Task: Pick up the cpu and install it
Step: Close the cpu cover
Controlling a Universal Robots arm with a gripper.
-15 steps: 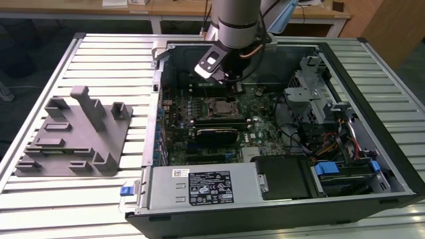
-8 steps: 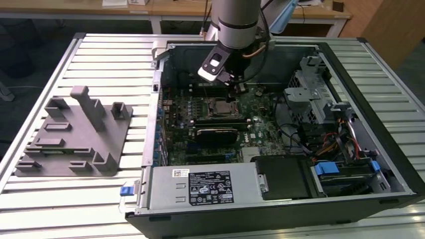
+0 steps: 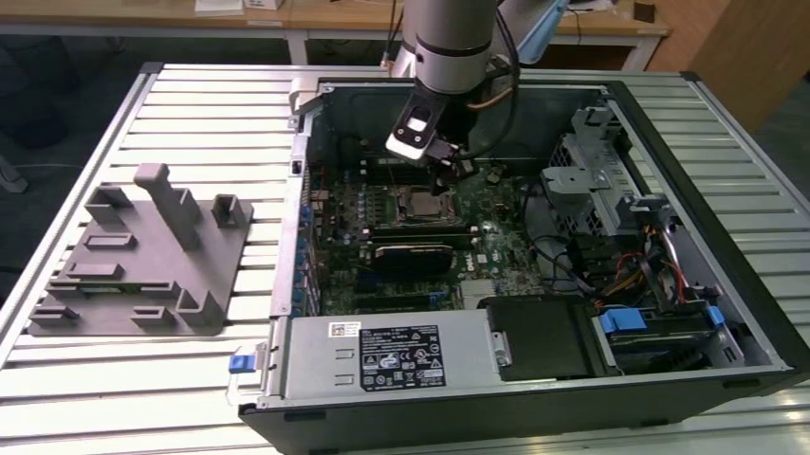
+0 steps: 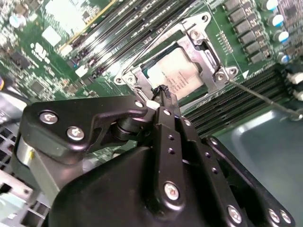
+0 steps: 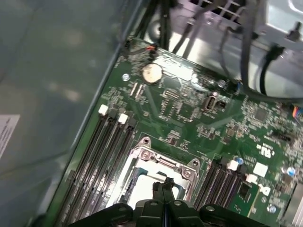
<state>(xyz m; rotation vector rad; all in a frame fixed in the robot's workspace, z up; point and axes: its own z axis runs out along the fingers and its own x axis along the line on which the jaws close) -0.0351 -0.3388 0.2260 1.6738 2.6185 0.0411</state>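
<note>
At the exterior view's left, the grey tray (image 3: 139, 256) with its upright posts lies flat on the slatted metal surface (image 3: 190, 104), well apart from me. Just beside it stands the open computer case (image 3: 299, 142), with the green motherboard (image 3: 500, 223) flat on its floor. My arm (image 3: 450, 47) comes down from above into the case, and my jaws hang over the square metal socket (image 3: 427, 202) near the middle of the board.

In the second wrist view the cpu (image 4: 177, 71) lies flat inside the socket frame (image 4: 195, 37), its silvery top with a pale rim facing up. My jaws are closed, tips pressed together, and they sit right at the cpu's near edge; I cannot tell whether they touch it. A thin metal rod (image 4: 265, 97) runs out from one corner of the socket. In the first wrist view the same closed tips stand over the socket frame (image 5: 161, 163), with the cpu (image 5: 142, 189) pale inside it, dark memory slots (image 5: 102, 156) to either side and a round coin battery (image 5: 152, 73) further along the board.

Toward the exterior view's right, the case holds a grey drive cage (image 3: 595, 152) and a tangle of coloured cables (image 3: 633, 275).
</note>
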